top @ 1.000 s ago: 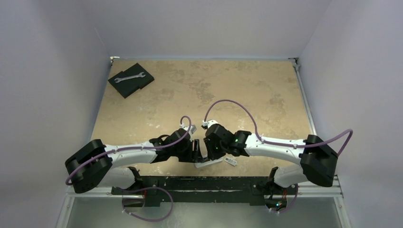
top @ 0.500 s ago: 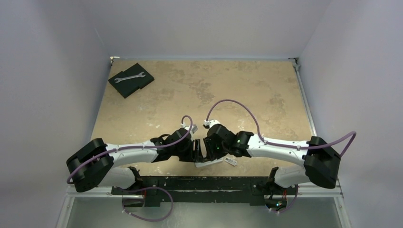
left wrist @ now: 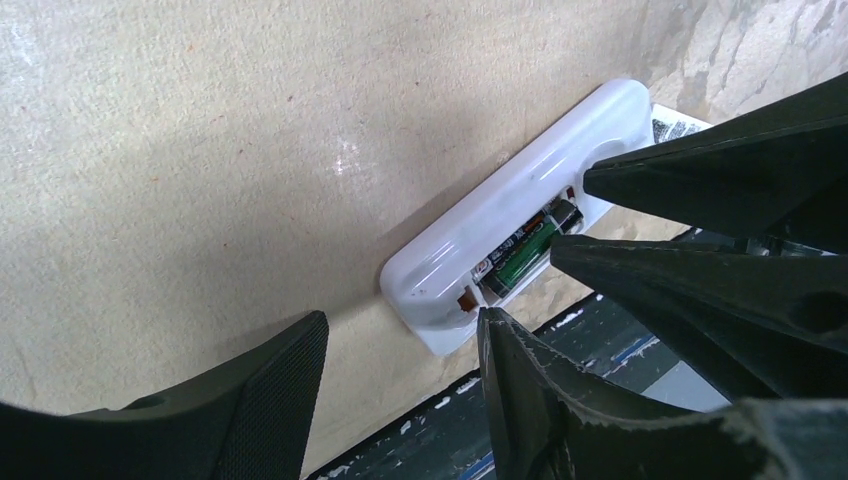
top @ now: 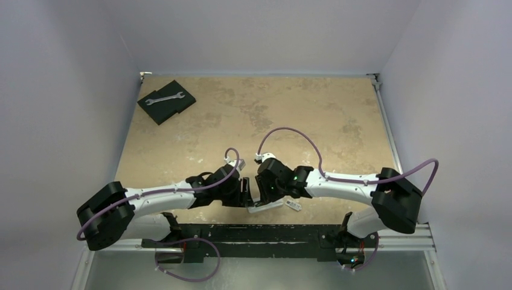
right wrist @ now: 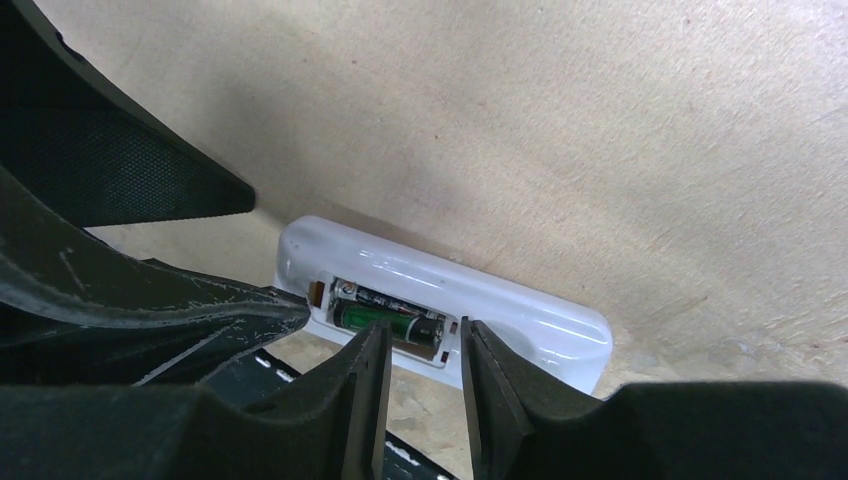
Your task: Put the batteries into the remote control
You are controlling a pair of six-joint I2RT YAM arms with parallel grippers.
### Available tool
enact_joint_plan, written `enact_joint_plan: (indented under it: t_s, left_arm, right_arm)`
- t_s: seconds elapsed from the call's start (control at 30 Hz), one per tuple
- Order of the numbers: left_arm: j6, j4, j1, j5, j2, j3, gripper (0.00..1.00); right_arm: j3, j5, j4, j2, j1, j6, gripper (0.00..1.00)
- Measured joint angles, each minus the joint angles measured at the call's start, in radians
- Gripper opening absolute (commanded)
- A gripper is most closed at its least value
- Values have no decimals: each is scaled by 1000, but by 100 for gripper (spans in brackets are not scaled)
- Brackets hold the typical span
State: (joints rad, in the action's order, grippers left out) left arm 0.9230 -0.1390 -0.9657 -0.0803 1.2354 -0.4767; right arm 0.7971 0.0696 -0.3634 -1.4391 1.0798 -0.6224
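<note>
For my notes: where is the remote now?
In the top view, the remote lies at the table's near edge, centre, just left of a small white piece.

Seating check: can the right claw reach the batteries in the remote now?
Probably yes: the remote bay is uncovered, the right claw hangs just over the batteries, and the left claw sits off to one end.

Nothing legible so far, folks. The dark cylindrical batteries with green and orange wrappers, lying in the slim white plastic remote control, carry tiny light print along their sides, but it blurs out in both wrist views. At two o'clock of the remote control a small white printed slip peeks out with dense dark marks, not one letter clear. From above, the printed slip at three o'clock shows only specks.
</note>
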Motion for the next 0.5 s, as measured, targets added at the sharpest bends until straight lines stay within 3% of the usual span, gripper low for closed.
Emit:
enact_joint_plan:
  t_s: [0.5]
  left_arm:
    - [1,-20,0,21,-34,16,56]
  right_arm:
    - [26,20,22,-21,0,-7,33]
